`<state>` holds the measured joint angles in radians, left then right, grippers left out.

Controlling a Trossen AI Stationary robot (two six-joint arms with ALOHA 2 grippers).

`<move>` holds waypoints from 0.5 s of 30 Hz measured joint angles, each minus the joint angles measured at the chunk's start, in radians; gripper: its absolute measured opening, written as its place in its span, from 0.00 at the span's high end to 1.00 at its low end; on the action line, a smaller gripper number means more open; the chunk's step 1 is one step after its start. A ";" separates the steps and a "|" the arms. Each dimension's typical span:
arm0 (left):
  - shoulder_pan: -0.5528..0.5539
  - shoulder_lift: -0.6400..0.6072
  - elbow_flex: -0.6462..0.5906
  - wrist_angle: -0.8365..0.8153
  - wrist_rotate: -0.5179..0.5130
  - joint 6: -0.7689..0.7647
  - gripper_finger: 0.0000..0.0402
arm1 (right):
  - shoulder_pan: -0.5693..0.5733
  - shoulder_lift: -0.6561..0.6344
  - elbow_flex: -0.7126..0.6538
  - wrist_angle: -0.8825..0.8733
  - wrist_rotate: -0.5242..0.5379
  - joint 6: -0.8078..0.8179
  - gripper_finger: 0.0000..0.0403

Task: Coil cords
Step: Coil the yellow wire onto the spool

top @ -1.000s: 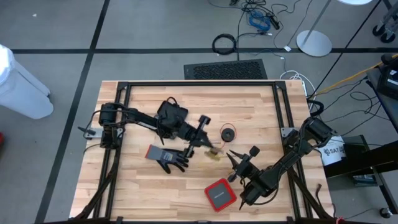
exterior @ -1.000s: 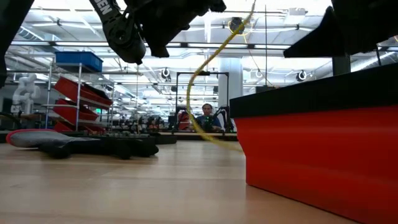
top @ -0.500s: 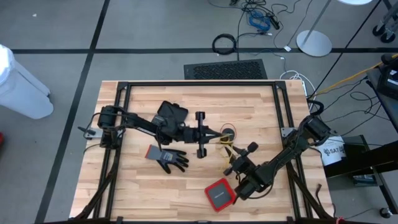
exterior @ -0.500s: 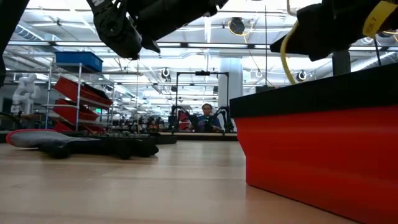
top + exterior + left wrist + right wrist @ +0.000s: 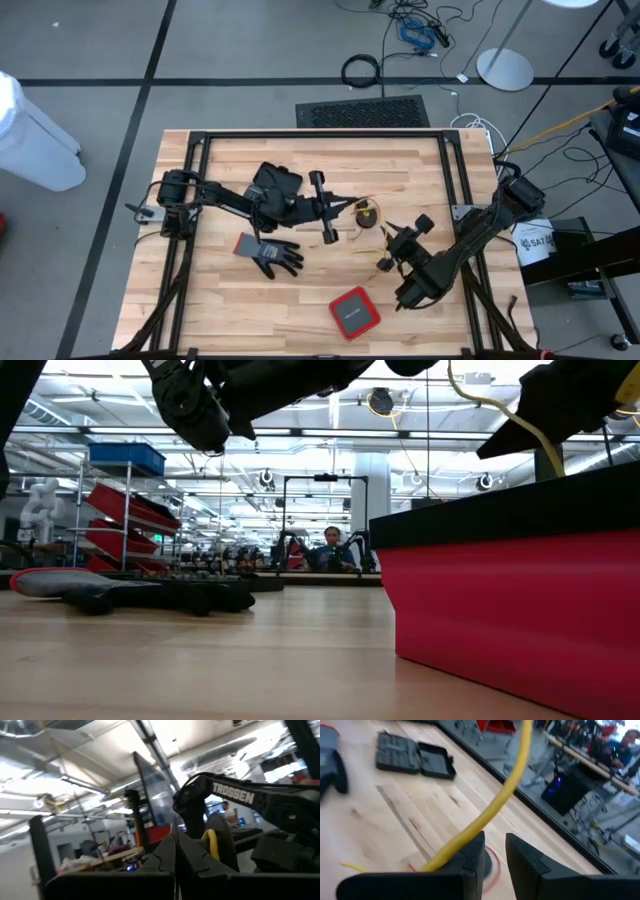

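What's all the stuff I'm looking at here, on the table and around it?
Yellow cord: one, yellow, lifted off the table, in the left gripper.
Red cord: one, red, coiled at table centre.
Glove: one, grey and black, left of centre.
Black case: one, open, behind the glove.
Red box: one, red, near front edge.
Table: one, light wood.
Person: one, seated far behind.
Left gripper: shut, beside the red cord.
Right gripper: part open and empty, beside the yellow cord.
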<state>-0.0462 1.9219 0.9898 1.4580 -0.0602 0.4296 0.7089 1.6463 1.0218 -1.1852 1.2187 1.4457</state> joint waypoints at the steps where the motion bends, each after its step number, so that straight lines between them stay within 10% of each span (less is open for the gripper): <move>1: 0.000 0.000 0.002 -0.001 -0.014 -0.005 1.00 | -0.001 -0.010 0.000 -0.026 -0.017 0.013 0.84; 15: 0.052 0.000 0.004 -0.001 -0.151 -0.004 1.00 | 0.013 -0.199 0.000 -0.221 -0.047 0.078 0.84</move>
<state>0.0062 1.9220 0.9936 1.4567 -0.2111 0.4252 0.7219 1.4469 1.0218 -1.4059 1.1721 1.5240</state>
